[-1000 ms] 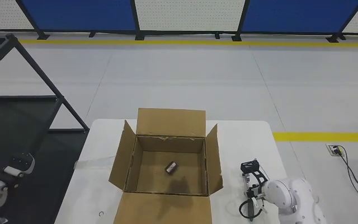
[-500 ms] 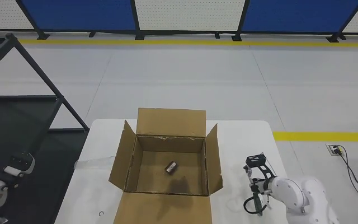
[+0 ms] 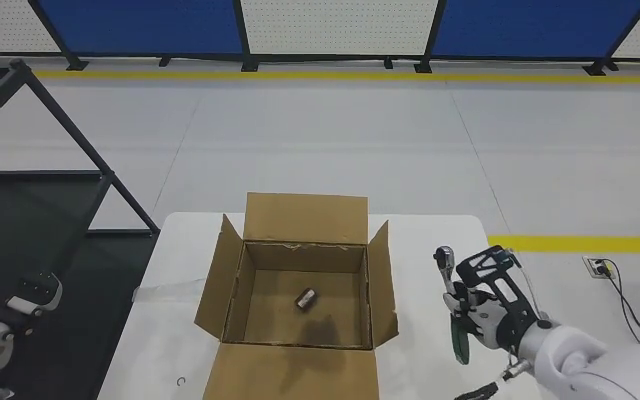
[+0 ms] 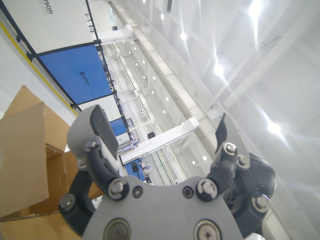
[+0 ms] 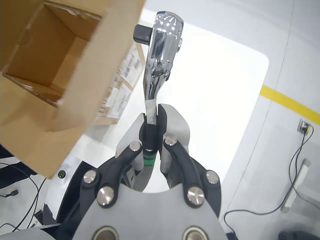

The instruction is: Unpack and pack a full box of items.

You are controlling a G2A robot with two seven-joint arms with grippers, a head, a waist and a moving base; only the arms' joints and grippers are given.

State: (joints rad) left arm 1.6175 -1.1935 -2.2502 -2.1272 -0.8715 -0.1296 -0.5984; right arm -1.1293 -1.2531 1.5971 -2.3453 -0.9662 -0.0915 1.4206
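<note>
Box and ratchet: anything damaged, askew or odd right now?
Nothing looks damaged. The box sits square with its flaps open, and one small dark item lies on its floor. The right end effector grips the ratchet by its handle; tape wraps its neck.

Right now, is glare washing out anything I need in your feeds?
Left wrist view: ceiling lamps flare into streaks behind the left gripper, whose open jaws read fine. Right wrist view: the ratchet shows bright specks on its chrome head, outline clear, right gripper jaws shut on its handle. Top view: even light, box and small item inside plain.
</note>
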